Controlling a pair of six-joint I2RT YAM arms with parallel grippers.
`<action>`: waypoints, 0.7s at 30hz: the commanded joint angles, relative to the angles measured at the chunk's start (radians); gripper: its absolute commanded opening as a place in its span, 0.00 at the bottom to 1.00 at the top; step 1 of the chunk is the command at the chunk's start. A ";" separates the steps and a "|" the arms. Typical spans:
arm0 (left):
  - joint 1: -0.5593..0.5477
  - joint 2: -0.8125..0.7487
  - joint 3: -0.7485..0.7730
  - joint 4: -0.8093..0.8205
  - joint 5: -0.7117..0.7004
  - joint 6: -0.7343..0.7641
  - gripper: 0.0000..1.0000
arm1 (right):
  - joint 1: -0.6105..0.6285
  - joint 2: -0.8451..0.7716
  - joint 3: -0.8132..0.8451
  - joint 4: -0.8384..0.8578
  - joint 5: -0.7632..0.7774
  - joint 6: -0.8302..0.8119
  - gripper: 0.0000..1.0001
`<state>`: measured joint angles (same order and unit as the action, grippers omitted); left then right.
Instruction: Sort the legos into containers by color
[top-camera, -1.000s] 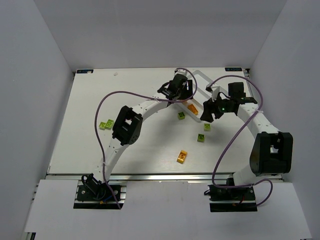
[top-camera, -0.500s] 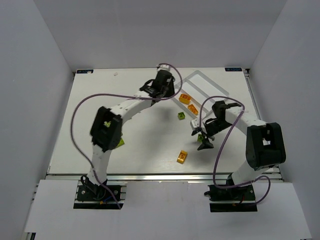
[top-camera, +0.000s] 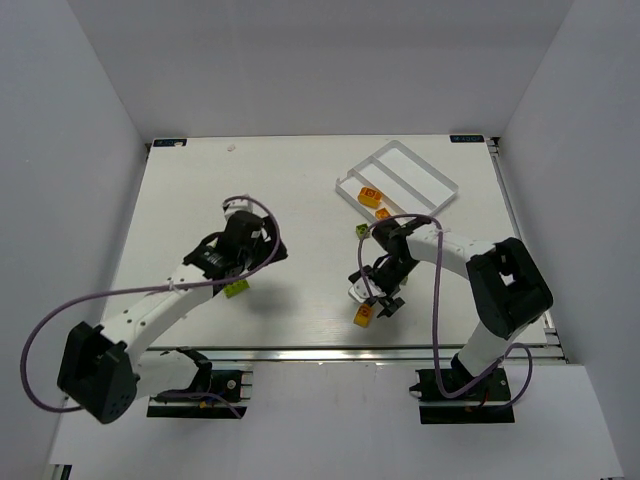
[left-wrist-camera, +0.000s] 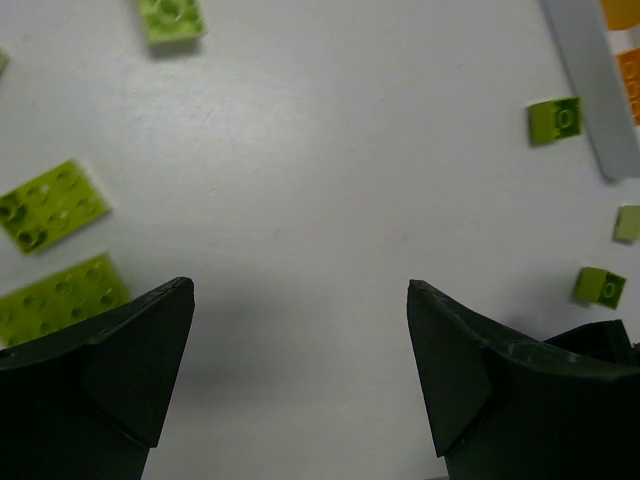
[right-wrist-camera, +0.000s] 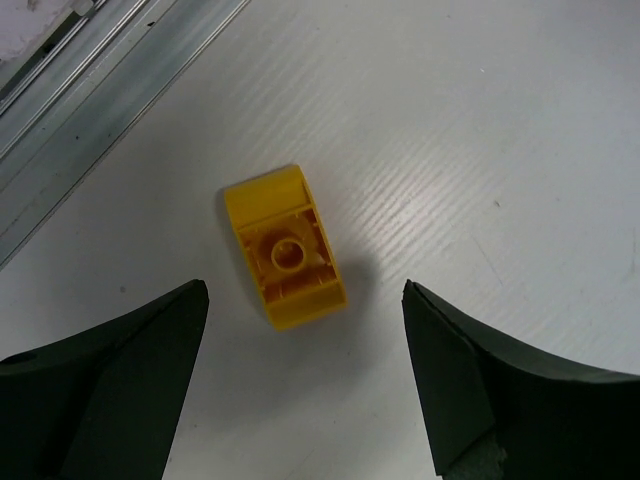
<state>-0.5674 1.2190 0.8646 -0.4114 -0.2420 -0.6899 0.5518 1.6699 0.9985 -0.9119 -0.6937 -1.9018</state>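
Observation:
The white tray (top-camera: 420, 172) lies at the back right with two orange bricks (top-camera: 371, 196) in its nearest compartment. My right gripper (top-camera: 376, 292) is open and low over a yellow brick (top-camera: 364, 316) near the front edge. In the right wrist view that brick (right-wrist-camera: 287, 247) lies hollow side up just beyond my open fingertips (right-wrist-camera: 304, 290), untouched. My left gripper (top-camera: 255, 248) is open and empty over bare table left of centre (left-wrist-camera: 298, 290). Lime green bricks lie beside it (left-wrist-camera: 55, 205), (left-wrist-camera: 62, 300), (left-wrist-camera: 170, 18), and others towards the tray (left-wrist-camera: 555, 120), (left-wrist-camera: 600, 287).
The aluminium rail (right-wrist-camera: 90, 75) of the table's front edge runs close in front of the yellow brick. A green brick (top-camera: 362, 231) lies between the tray and my right arm. Another green brick (top-camera: 236, 289) shows under my left arm. The tray's wall (left-wrist-camera: 592, 90) shows at the left wrist view's right edge.
My left arm has swung back from the tray to the table's left middle. My right arm has come forward and down from the tray to the yellow brick.

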 joint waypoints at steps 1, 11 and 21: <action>0.006 -0.139 -0.064 -0.066 -0.062 -0.100 0.97 | 0.043 0.021 -0.009 0.013 0.056 -0.046 0.83; 0.006 -0.288 -0.127 -0.190 -0.126 -0.152 0.98 | 0.112 0.053 0.005 0.030 0.105 0.026 0.28; 0.006 -0.355 -0.185 -0.214 -0.129 -0.197 0.98 | 0.045 -0.021 0.055 0.234 0.106 0.610 0.02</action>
<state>-0.5640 0.8944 0.6830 -0.6094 -0.3527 -0.8661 0.6315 1.6775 0.9913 -0.7898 -0.5858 -1.6249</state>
